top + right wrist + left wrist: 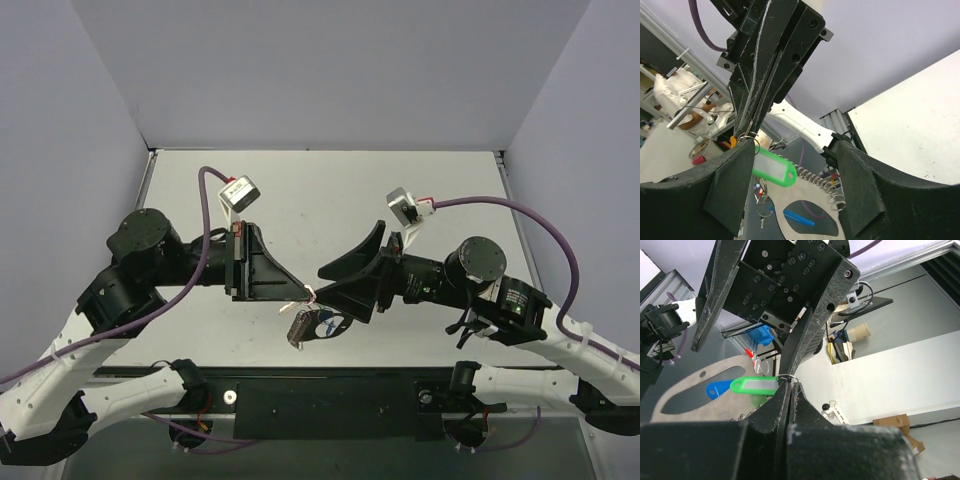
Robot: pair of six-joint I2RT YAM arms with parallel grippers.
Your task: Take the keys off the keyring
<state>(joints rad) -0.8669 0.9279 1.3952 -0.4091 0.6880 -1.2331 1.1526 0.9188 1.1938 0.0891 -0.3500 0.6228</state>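
**Above the tabletop (320, 190), no key freed yet**

Between the two arms the keyring (318, 325) hangs in the air, clear of the surface. The left fingers (781, 399) are pressed together on the keyring, pinching its small silver ring (748, 140). The right fingers (732, 187) are spread wide and hold nothing, with one tip just beside that ring.

We judge the task barely begun: nothing lies loose below, so every key has yet to come off.

We count one oval loop, one coiled cord, one green tag (754, 385) and one blue tag (717, 388). Of the keys (761, 209) we make out one thin silver one dangling under the green tag. We cannot tell whether more hide behind it.
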